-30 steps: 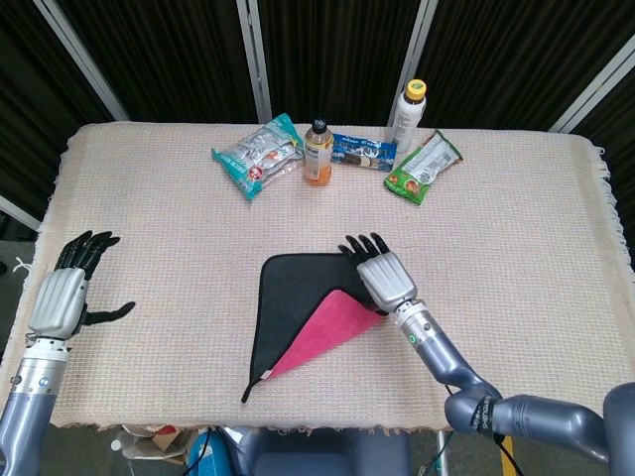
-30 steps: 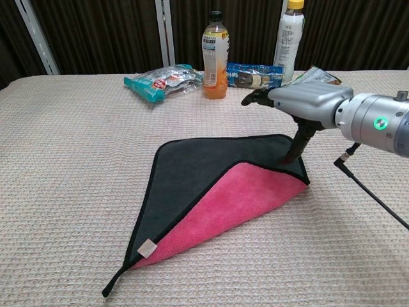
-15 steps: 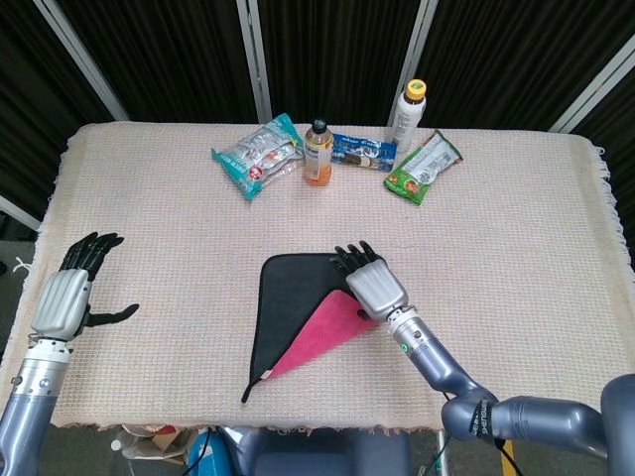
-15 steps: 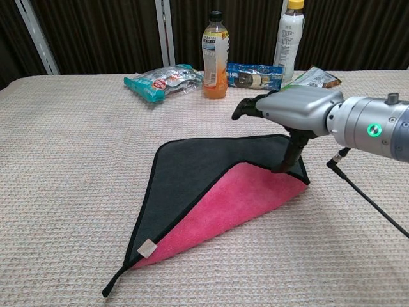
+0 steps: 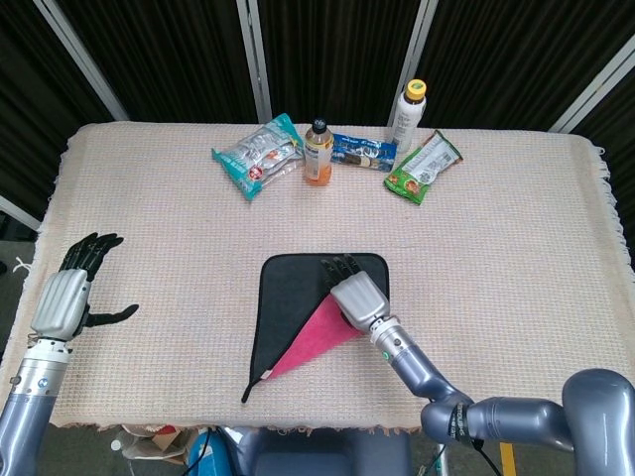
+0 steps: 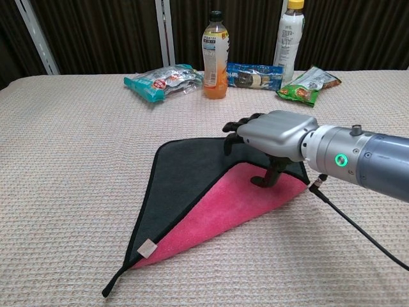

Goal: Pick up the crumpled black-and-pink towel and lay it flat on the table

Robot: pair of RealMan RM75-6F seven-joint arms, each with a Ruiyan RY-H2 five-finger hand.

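Observation:
The towel (image 5: 288, 297) lies near the table's front middle. It is mostly spread black side up, with one corner folded over so the pink side (image 6: 217, 211) shows as a triangle. My right hand (image 5: 355, 293) hovers palm down over the towel's right part. Its fingers are spread over the black cloth and its thumb (image 6: 267, 176) points down, touching the edge of the pink fold. In the chest view the right hand (image 6: 271, 131) holds nothing. My left hand (image 5: 67, 293) is raised at the table's left edge, fingers apart and empty, seen only in the head view.
Along the back stand an orange drink bottle (image 5: 317, 154) and a white bottle (image 5: 408, 116). Beside them lie a teal snack bag (image 5: 256, 157), a blue packet (image 5: 362, 152) and a green packet (image 5: 424, 167). The towel's tag corner (image 6: 147, 248) lies near the front edge.
My right hand has slid a little left and toward the front, still over the towel's right part, thumb still down on the cloth. The pink fold looks unchanged. The left hand has barely moved.

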